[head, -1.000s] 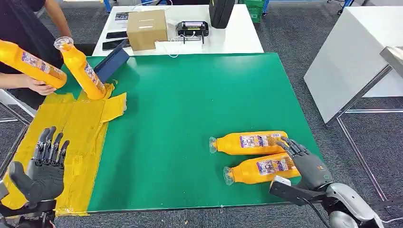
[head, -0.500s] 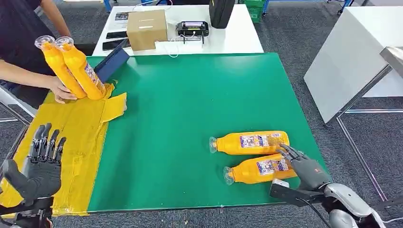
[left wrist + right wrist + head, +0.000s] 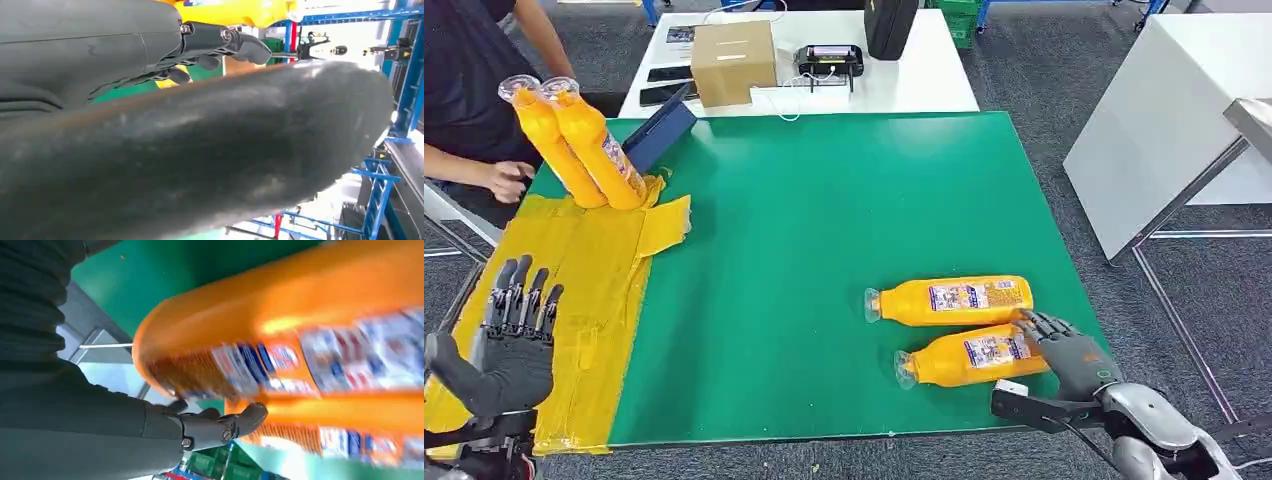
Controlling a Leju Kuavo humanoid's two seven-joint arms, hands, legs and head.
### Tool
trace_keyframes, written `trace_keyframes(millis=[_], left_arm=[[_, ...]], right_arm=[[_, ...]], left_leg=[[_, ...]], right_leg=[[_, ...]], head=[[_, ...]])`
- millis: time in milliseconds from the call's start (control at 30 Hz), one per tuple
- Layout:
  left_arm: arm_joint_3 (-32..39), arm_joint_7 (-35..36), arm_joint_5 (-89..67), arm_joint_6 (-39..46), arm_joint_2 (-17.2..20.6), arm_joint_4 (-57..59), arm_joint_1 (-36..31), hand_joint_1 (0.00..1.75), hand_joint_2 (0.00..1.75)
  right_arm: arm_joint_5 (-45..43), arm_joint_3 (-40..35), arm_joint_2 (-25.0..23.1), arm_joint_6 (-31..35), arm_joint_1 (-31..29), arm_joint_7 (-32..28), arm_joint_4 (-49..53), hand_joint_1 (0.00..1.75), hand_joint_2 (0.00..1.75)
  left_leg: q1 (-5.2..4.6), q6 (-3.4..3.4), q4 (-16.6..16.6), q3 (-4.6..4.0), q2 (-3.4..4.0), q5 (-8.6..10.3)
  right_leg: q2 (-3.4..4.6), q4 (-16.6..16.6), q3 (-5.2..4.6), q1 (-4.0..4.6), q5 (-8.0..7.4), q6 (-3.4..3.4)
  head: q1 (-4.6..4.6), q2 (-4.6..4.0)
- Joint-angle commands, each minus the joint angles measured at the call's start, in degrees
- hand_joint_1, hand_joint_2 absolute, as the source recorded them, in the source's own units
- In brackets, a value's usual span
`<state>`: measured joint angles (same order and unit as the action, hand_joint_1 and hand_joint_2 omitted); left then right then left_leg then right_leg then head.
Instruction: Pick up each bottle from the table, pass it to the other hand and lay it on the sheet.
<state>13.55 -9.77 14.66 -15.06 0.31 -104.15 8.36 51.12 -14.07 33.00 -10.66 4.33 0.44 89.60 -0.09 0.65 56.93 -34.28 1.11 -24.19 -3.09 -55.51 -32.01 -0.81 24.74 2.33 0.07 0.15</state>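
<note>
Bottles first: two orange ones lie side by side on the green worktop (image 3: 824,250) near its right front corner, the far bottle (image 3: 949,300) and the near bottle (image 3: 972,357), both with caps pointing left. The right hand (image 3: 1069,352) sits at the base end of the near bottle, fingers spread against it; from the right wrist view that base looms blurred just past the fingertips (image 3: 250,417), and it looks like touching more than gripping, though I can't be sure. Two more bottles (image 3: 574,145) lean together at the far left, bases on the yellow sheet (image 3: 594,270). A person's hand (image 3: 509,180) rests just left of them. The left hand (image 3: 509,345) hovers over the sheet's front part, palm up, fingers apart, holding nothing
</note>
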Motion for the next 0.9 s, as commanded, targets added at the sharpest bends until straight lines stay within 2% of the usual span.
trace_keyframes(millis=[33,100,267,300,400,600,800,833,867,900], left_arm=[[-3.7,0.6,1.0,0.0,1.2,8.8,-6.9,0.0,0.0],[-4.8,1.4,1.6,1.0,1.5,9.2,-8.5,0.0,0.0],[-5.8,1.3,2.2,1.0,2.1,10.0,-8.8,0.0,0.0],[-6.0,1.3,2.2,1.0,2.2,10.5,-8.9,0.0,0.0],[-7.1,1.6,2.9,1.5,2.4,11.0,-10.1,0.0,0.0],[-7.0,1.4,2.9,1.6,2.5,11.4,-9.8,0.0,0.0],[-7.4,1.5,3.0,1.6,2.5,11.3,-10.6,0.0,0.0],[-7.9,1.8,3.2,2.0,2.5,11.4,-11.3,0.0,0.0],[-8.4,2.0,3.2,2.2,2.5,11.5,-12.0,0.0,0.0],[-8.6,2.0,3.3,2.3,2.6,11.9,-11.9,0.0,0.0]], right_arm=[[-0.9,-9.0,4.5,-4.5,-5.4,-3.9,-12.9,1.75,1.75],[-1.2,-12.4,4.9,-6.2,-7.1,-4.6,-13.7,1.75,1.75],[-2.2,-15.2,6.4,-6.5,-6.7,-4.9,-13.9,1.75,1.75],[-2.2,-15.8,7.0,-6.6,-6.3,-5.1,-14.1,1.75,1.75],[-3.4,-19.0,8.2,-7.3,-7.0,-5.1,-14.3,1.75,1.75],[-3.9,-18.9,8.7,-6.9,-6.6,-5.2,-14.5,1.75,1.75],[-3.5,-20.2,8.7,-7.4,-7.2,-5.4,-14.4,1.75,1.75],[-3.4,-21.2,8.9,-8.1,-7.4,-5.1,-14.3,0.63,1.75],[-3.2,-22.1,9.1,-8.1,-7.5,-5.2,-14.1,0.0,1.75],[-3.2,-22.5,9.9,-8.1,-6.8,-4.9,-14.5,0.0,1.75]], left_leg=[[0.03,-0.02,-0.1,0.18,-0.18,0.03],[0.08,-0.02,-0.1,0.26,-0.24,0.04],[0.08,-0.01,-0.1,0.48,-0.17,0.03],[0.12,-0.04,-0.1,0.59,-0.35,0.06],[0.13,-0.04,-0.1,0.75,-0.34,0.0],[0.12,0.07,-0.1,0.93,-0.18,-0.1],[0.15,0.04,-0.2,1.0,-0.41,-0.04],[0.16,0.05,-0.1,0.98,-0.33,-0.06],[0.15,0.06,-0.1,1.0,-0.29,-0.08],[0.17,0.04,-0.1,0.99,-0.4,-0.05]], right_leg=[[0.04,0.1,0.25,0.01,0.0,-0.06],[0.05,0.2,0.36,0.04,0.01,-0.08],[0.0,0.1,0.45,0.06,0.0,-0.06],[-0.04,0.3,0.63,0.08,0.01,-0.11],[-0.05,0.2,0.31,0.09,0.04,-0.12],[-0.05,0.2,0.4,0.08,0.08,-0.06],[-0.07,0.4,0.53,0.1,0.06,-0.12],[-0.09,0.3,0.51,0.12,0.07,-0.1],[-0.1,0.3,0.51,0.11,0.07,-0.08],[-0.13,0.3,0.55,0.13,0.07,-0.11]], head=[[-0.02,0.0],[-0.02,0.0],[0.0,0.0],[0.02,0.0],[-0.02,0.0],[0.02,0.0],[0.0,0.0],[0.02,0.0],[0.0,0.0],[0.0,0.0]])
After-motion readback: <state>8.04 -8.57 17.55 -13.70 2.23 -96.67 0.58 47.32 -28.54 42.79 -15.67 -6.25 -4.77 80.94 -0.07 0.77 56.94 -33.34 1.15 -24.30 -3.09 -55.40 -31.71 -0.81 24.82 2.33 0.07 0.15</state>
